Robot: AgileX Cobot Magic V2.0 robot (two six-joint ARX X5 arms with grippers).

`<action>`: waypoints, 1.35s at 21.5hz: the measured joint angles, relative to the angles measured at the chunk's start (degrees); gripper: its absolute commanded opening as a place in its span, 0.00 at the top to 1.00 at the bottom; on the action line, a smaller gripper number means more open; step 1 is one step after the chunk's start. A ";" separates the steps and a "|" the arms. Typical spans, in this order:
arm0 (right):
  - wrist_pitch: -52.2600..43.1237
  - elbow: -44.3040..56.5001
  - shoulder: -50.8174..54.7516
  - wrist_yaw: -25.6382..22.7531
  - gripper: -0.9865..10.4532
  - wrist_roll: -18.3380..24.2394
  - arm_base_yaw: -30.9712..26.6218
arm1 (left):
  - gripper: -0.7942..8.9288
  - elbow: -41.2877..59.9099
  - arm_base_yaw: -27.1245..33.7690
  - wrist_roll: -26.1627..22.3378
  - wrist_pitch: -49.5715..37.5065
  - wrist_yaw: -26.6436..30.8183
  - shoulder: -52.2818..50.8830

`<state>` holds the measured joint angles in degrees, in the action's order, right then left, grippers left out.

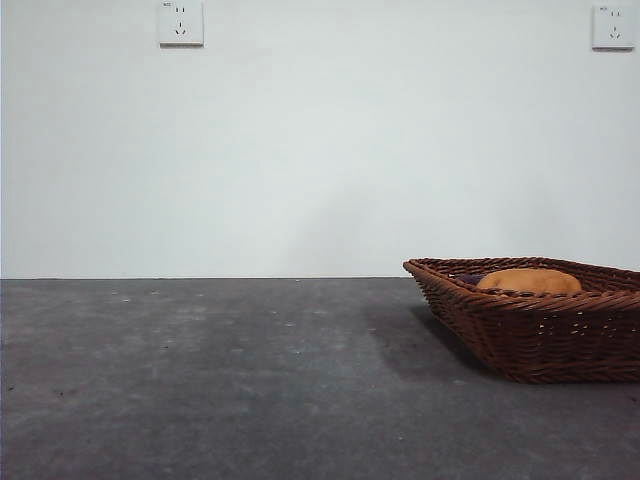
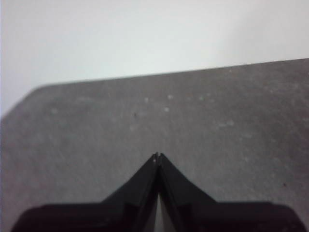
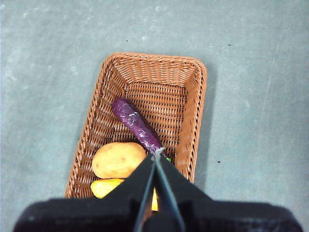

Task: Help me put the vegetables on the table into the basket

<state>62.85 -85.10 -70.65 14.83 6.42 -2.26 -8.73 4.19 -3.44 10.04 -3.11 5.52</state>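
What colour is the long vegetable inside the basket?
Dark purple eggplant, green tip; clearest in the right wrist view.

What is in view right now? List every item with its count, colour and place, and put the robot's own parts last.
basket: one, reddish-brown woven wicker, standing on the table, at the right in the front view
eggplant: one, dark purple, lying inside the basket
potato: one, tan-brown, inside the basket beside the eggplant
yellow vegetable: one, inside the basket next to the potato, partly hidden by the right gripper
table: one, dark grey with pale specks
wall sockets: two, white, high on the white wall
left gripper: one, black, jaws shut, over bare table
right gripper: one, black, jaws shut, above the basket
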 measured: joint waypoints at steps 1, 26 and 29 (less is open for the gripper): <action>0.00 0.00 0.02 0.00 0.91 0.00 0.00 | 0.92 2.62 0.00 1.27 -1.07 0.00 -1.40; -0.31 0.00 0.00 -0.37 0.91 0.07 0.00 | 0.92 7.69 0.15 7.19 -0.22 -0.26 -0.26; -2.25 0.02 1.07 -2.95 0.91 0.70 0.00 | 0.92 7.69 0.15 7.17 -0.22 -0.26 0.02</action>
<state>60.60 -85.08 -69.58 11.88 7.11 -2.26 -1.04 4.34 3.73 9.82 -3.38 5.54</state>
